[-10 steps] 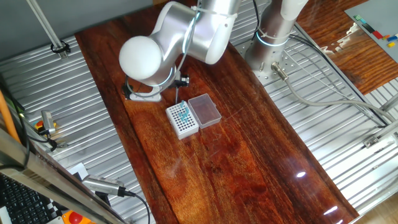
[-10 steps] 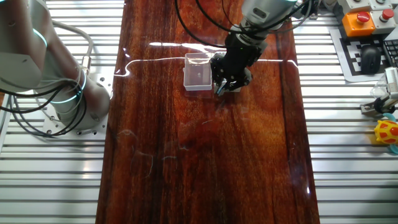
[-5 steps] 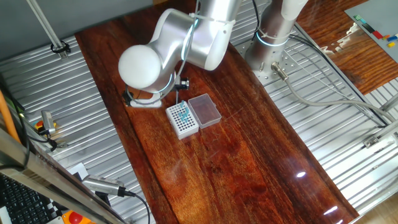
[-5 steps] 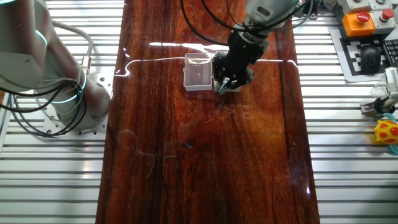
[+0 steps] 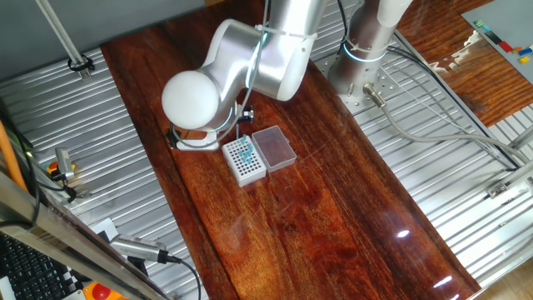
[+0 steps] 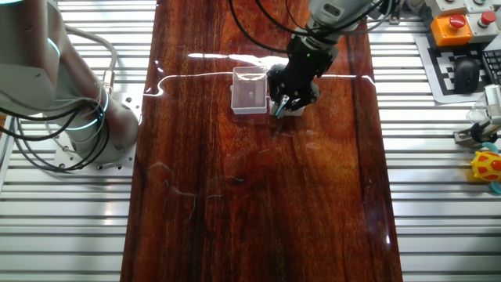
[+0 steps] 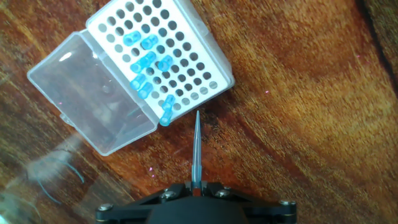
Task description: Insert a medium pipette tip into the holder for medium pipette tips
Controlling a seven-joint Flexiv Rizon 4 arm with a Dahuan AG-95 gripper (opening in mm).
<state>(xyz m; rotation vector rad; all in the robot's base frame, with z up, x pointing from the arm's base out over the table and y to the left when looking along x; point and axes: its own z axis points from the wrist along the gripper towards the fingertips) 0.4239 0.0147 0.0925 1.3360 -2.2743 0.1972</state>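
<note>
Gripper (image 7: 196,185) slightly shifted since before, jaws clamped on medium pipette tip (image 7: 197,149), just beside holder (image 7: 186,46).

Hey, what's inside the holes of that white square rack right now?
Several short teal tips sit in holes of the white square rack, clustered toward the clear lid; most holes look dark and empty. How deep the tips go is hidden. The tool holds a slender translucent tip outside the rack.
</note>
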